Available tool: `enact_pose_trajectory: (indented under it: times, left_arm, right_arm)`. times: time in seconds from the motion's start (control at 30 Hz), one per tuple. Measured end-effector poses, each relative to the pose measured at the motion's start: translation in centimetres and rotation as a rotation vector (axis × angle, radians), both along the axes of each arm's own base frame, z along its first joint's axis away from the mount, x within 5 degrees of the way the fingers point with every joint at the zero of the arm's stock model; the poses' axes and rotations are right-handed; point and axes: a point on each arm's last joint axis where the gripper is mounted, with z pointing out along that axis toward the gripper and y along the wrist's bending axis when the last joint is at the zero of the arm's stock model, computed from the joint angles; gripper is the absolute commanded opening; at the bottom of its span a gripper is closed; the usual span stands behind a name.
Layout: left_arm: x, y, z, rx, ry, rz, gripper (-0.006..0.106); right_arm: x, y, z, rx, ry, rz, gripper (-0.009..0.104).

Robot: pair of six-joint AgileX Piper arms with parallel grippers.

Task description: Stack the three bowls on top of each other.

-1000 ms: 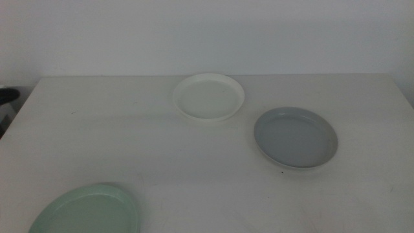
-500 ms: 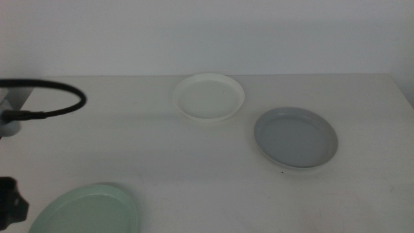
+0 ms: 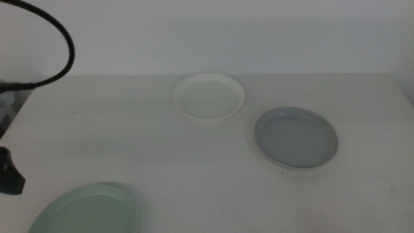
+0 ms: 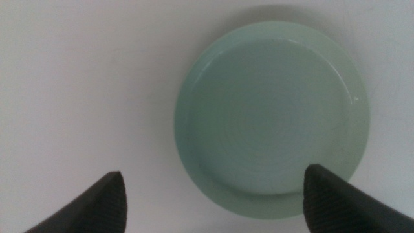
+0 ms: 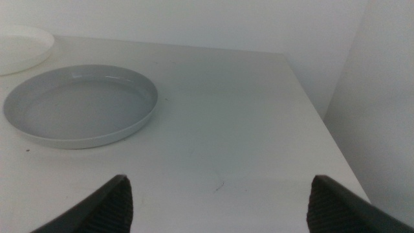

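Left gripper: jaws spread wide, nothing held, poised directly above the mint green bowl at the table's near left corner. Right gripper: likewise wide open and empty, waiting near the grey bowl at the right. Cream white bowl farther back, apart from both. Probably rigid, light, glazed and slippery; best pinched across the low rim.

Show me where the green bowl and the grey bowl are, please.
green bowl (image 4: 272, 123), left wrist view, centre of its inside.
grey bowl (image 3: 296, 137), middle view, centre of its inside.
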Motion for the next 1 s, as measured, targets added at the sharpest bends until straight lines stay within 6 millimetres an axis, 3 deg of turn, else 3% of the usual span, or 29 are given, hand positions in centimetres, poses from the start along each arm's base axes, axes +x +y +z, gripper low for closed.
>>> enact_pose_trajectory:
  times: [0.27, 0.73, 1.0]
  left_arm:
    - [1.3, 2.3, -4.7, -0.063, 0.092, 0.003, 0.105]
    - [5.1, 3.4, -11.7, -0.166, 0.220, 0.019, 0.105]
    - [6.1, 3.6, -15.5, -0.233, 0.340, 0.045, 0.105]
  right_arm:
    - [0.0, 0.0, 0.0, 0.000, 0.000, 0.000, 0.094]
    - [0.0, 0.0, 0.0, 0.000, 0.000, 0.000, 0.094]
    - [0.0, 0.0, 0.0, 0.000, 0.000, 0.000, 0.094]
